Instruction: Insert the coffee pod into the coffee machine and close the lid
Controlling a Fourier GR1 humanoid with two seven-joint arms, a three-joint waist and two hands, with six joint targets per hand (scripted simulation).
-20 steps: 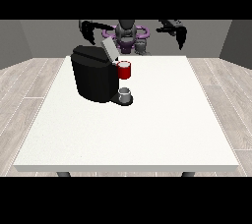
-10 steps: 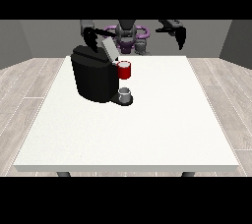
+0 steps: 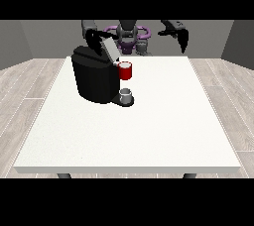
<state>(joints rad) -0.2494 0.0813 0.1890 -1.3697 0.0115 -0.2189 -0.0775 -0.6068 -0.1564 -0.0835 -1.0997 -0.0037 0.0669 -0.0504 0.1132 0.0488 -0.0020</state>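
So, black coffee machine (image 3: 95, 79) near the table's (image 3: 149, 136) far left corner, grey thing (image 3: 126, 93) on its base (pod? cannot tell), hand at the view's left (image 3: 94, 39) on its lid, hand at the view's right (image 3: 181, 36) raised, both hands' fingers unreadable.

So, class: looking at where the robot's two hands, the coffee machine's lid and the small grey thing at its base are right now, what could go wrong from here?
1. The hand at the view's left is at the raised lid; moving on, it might shut the lid early.
2. The grey thing sits at the coffee machine base under a red thing at the machine; a reach there may knock either.
3. The hand at the view's right hangs far off.
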